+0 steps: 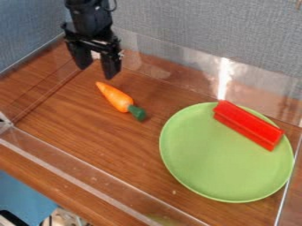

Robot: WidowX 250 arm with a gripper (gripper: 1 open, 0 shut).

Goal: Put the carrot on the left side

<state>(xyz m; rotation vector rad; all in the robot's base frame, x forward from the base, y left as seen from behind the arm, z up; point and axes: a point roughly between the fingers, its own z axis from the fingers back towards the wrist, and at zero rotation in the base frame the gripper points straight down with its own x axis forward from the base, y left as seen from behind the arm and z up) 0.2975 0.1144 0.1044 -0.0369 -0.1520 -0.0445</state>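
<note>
One carrot point(117, 97), one red block point(248, 124), one green plate point(213, 172) — hand point(94, 64) spread, empty.

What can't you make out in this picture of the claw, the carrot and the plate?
- Arm above the claw: cut off by the top edge of the camera view.
- Plate surface under the red block: hidden by the block.
- Carrot underside: faces the table.
- Bottom-left corner below the table: blurred.
</note>
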